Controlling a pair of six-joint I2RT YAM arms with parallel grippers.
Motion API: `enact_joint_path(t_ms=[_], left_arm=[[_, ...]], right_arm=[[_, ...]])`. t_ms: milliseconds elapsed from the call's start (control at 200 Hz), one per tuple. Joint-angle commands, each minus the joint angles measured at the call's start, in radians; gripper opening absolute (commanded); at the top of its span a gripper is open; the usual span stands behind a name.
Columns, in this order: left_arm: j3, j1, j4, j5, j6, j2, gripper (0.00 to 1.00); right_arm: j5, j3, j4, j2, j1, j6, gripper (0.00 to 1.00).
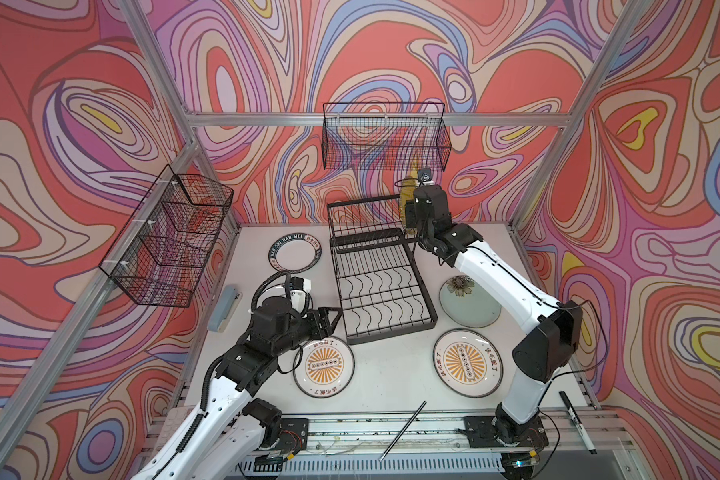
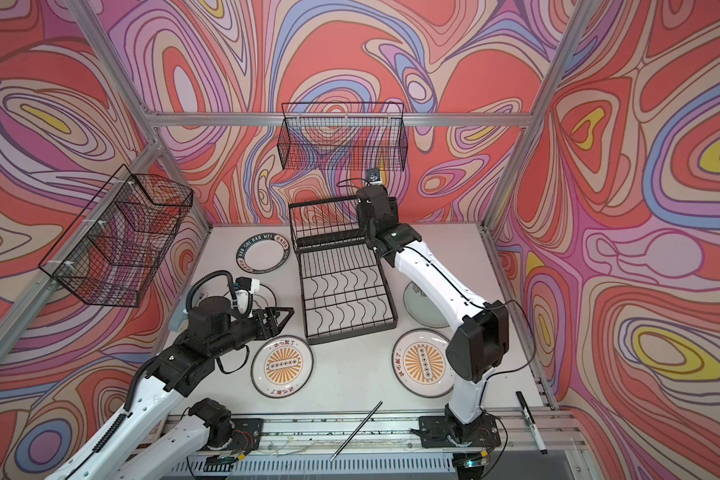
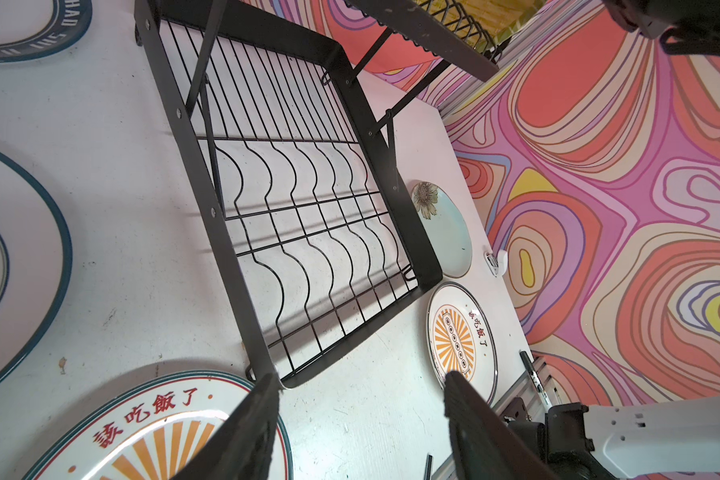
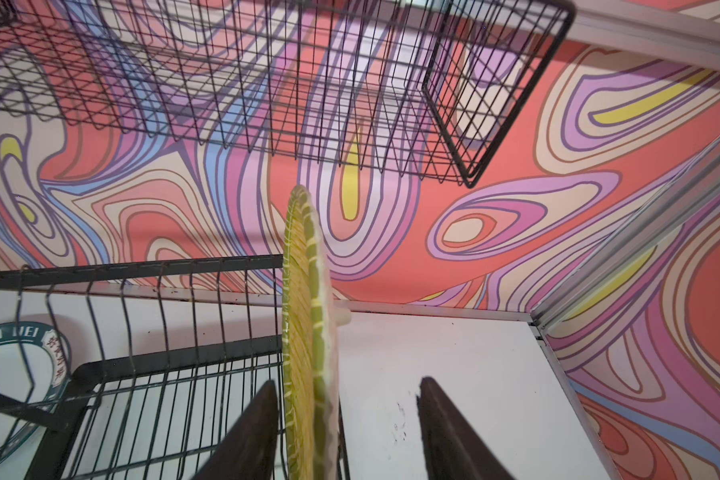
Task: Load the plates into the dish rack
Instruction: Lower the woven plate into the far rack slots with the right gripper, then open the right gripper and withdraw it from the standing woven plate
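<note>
The black wire dish rack (image 1: pixel 391 334) (image 2: pixel 350 334) stands mid-table. A yellow plate (image 4: pixel 308 311) (image 1: pixel 406 199) stands on edge at the right end of its raised tier. My right gripper (image 4: pixel 346 386) is open around it, with a wide gap on one side. My left gripper (image 3: pixel 362 378) (image 1: pixel 336 318) hovers open and empty at the rack's near-left corner. Flat on the table lie two sunburst plates (image 1: pixel 323 365) (image 1: pixel 467 362), a lettered-rim plate (image 1: pixel 296 253), a green flowered plate (image 1: pixel 468 301) and a dark-ringed white plate (image 3: pixel 17 257), which my left arm mostly covers in both top views.
Black mesh baskets hang on the left wall (image 1: pixel 167 237) and the back wall (image 1: pixel 385 137), the latter just above my right wrist. A black marker (image 1: pixel 576 419) and a thin dark rod (image 1: pixel 404 430) lie at the front edge. A blue-grey object (image 1: pixel 225 309) sits at the table's left.
</note>
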Motion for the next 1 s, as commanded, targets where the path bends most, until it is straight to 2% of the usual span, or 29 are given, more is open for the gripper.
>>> enact_joint_path(t_ms=[0,205,441,726,997], left_arm=[[0.011,-0.001,-0.032,0.002,0.009,-0.019,0.65],[0.013,-0.001,-0.031,0.003,0.004,-0.021,0.66],[0.008,-0.002,-0.016,0.006,-0.002,-0.018,0.65],[0.003,-0.001,-0.007,0.014,-0.003,-0.015,0.65],[-0.014,-0.001,0.025,0.035,-0.013,-0.004,0.65]], right_arm=[[-0.057,-0.044,0.035,-0.083,0.004,0.014,0.63],[-0.101,-0.081,0.015,-0.165,0.003,0.022,0.70],[-0.181,-0.169,0.028,-0.271,0.003,0.034,0.70],[-0.203,-0.289,0.070,-0.428,0.003,0.029,0.71],[-0.102,-0.347,0.046,-0.489,0.001,0.015,0.98]])
